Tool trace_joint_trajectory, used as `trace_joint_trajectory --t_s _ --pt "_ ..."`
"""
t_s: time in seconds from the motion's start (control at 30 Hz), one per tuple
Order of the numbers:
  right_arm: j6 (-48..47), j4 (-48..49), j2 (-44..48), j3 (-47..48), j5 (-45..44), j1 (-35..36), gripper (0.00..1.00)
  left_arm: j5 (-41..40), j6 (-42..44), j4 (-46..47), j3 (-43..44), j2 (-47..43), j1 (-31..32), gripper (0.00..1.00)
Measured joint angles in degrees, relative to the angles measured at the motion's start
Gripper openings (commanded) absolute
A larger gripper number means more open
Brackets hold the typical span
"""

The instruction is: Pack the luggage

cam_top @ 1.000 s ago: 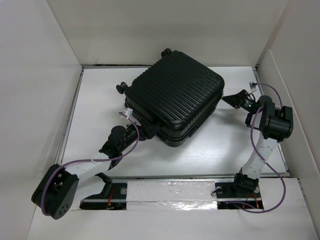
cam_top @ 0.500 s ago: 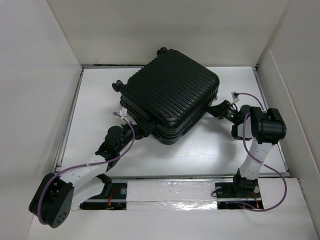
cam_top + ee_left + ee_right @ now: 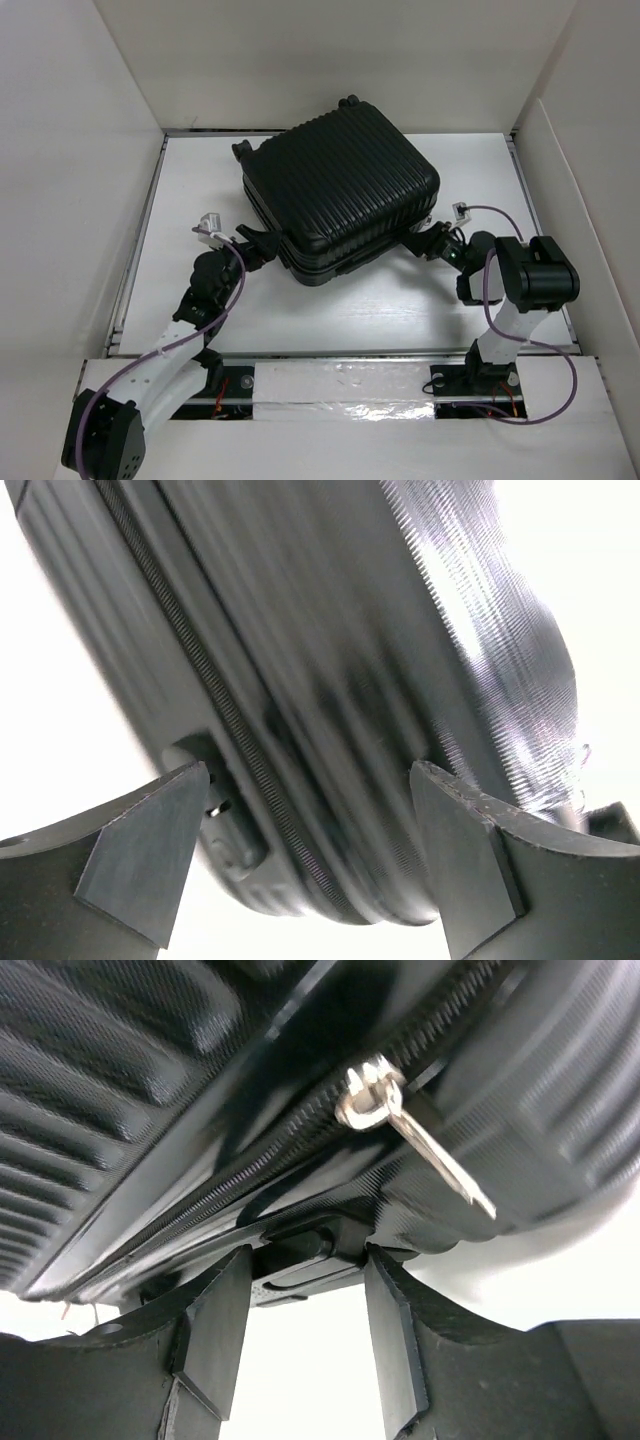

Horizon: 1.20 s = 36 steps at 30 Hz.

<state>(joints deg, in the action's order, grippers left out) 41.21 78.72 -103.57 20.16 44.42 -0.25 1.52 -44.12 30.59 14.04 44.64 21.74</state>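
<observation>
- Black hard-shell luggage (image 3: 340, 190) lay flat on its broad side at the far middle of the white surface (image 3: 200, 180), skewed to the edges.
- It was zipped closed, so nothing of its inside showed.
- Its shell was ribbed with rounded corners, and small black wheels (image 3: 243, 150) stuck out at the far-left end.
- Left arm (image 3: 190, 300) reached in from the near left, its jaws spread wide just beside the luggage's near-left corner. I could not tell whether they touched it.
- In the left wrist view the two dark fingers (image 3: 140, 855) stood far apart, with the blurred luggage (image 3: 330, 680) rising beyond the gap and its zipper (image 3: 230, 730) running down the side.
- Right arm (image 3: 530, 275) bent in from the right, its jaws at the luggage's near-right edge.
- In the right wrist view those jaws were parted and held nothing. The fingers (image 3: 215, 1330) framed bare white surface, with a small black block (image 3: 300, 1260) on the luggage's rim just above the gap.
- A silver zip pull (image 3: 420, 1150) hung from the zipper (image 3: 250, 1180) above the right-hand finger.
- White walls (image 3: 100, 120) closed in the surface on the left, far and right sides, and the luggage's far corner lay near the back one.
</observation>
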Motion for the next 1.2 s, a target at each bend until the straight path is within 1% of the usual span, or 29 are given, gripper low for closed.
trace_joint_trajectory --t_s 0.1,0.17,0.2,0.3,0.47,0.5,0.53,0.57,0.6,0.67,0.7,0.77,0.87,0.93,0.97,1.0,1.03,1.1,1.2 --pt "-4.4 -2.1 4.2 -2.4 -0.7 0.7 0.56 0.0 -0.7 0.0 0.8 -0.6 -0.7 0.81" --pt "-8.2 -5.3 8.0 -3.8 -1.7 0.9 0.57 -0.1 -1.2 0.0 1.1 -0.6 -0.9 0.81" --pt "-9.8 -7.8 10.0 -4.2 -2.3 1.0 0.60 -0.1 -1.5 0.3 1.1 -0.6 -1.0 0.81" --pt "-14.5 -15.7 17.9 -5.3 -4.3 1.6 0.66 0.5 -2.5 1.0 1.8 0.2 -1.0 0.81" --pt "-21.2 -31.9 32.1 -5.1 -10.4 4.9 0.67 1.9 -3.7 2.8 2.2 1.4 -1.2 0.81" --pt "-22.2 -35.6 34.7 -5.0 -12.0 5.2 0.65 2.3 -3.8 3.0 2.2 1.4 -1.4 0.80" --pt "-23.2 -39.7 37.9 -4.9 -13.9 5.2 0.60 2.7 -3.9 3.0 2.2 1.4 -1.7 0.80" --pt "-23.9 -42.6 40.7 -4.9 -15.6 5.2 0.50 3.0 -4.0 3.0 2.2 1.3 -2.1 0.80" --pt "-24.5 -45.6 43.8 -4.9 -17.4 5.2 0.29 3.1 -4.0 3.0 2.2 1.1 -2.5 0.81" --pt "-25.9 -50.3 49.4 -4.7 -21.7 4.6 0.15 3.5 -3.9 3.0 2.1 0.5 -3.2 0.81" --pt "-26.8 -52.4 51.6 -4.4 -23.3 4.0 0.00 3.6 -3.9 2.9 1.9 0.1 -3.3 0.80" --pt "-28.5 -56.3 54.1 -2.5 -24.4 1.2 0.00 3.8 -3.6 2.9 1.4 -0.6 -3.5 0.80" --pt "-31.1 -58.2 53.6 1.5 -23.1 -3.7 0.00 4.0 -2.8 2.5 0.5 -1.0 -3.5 0.80" --pt "-32.6 -58.5 51.7 4.3 -20.3 -6.8 0.11 3.9 -2.0 2.1 0.4 -1.0 -3.1 0.80" --pt "-33.2 -58.7 50.6 5.4 -18.4 -7.7 0.20 3.7 -1.5 2.0 0.3 -1.0 -2.8 0.80" --pt "-33.8 -58.9 49.0 6.7 -16.5 -8.3 0.36 3.5 -1.0 2.0 0.3 -1.0 -2.3 0.80" --pt "-34.4 -58.9 47.2 7.7 -14.5 -8.7 0.41 3.3 -0.5 2.1 0.3 -1.0 -1.7 0.80" --pt "-35.4 -58.5 44.0 8.6 -11.1 -9.1 0.44 2.4 0.3 2.2 0.3 -1.1 -0.5 0.80" --pt "-36.4 -59.2 40.6 8.5 -7.7 -9.1 0.45 1.3 1.5 2.1 0.3 -2.0 1.2 0.79"
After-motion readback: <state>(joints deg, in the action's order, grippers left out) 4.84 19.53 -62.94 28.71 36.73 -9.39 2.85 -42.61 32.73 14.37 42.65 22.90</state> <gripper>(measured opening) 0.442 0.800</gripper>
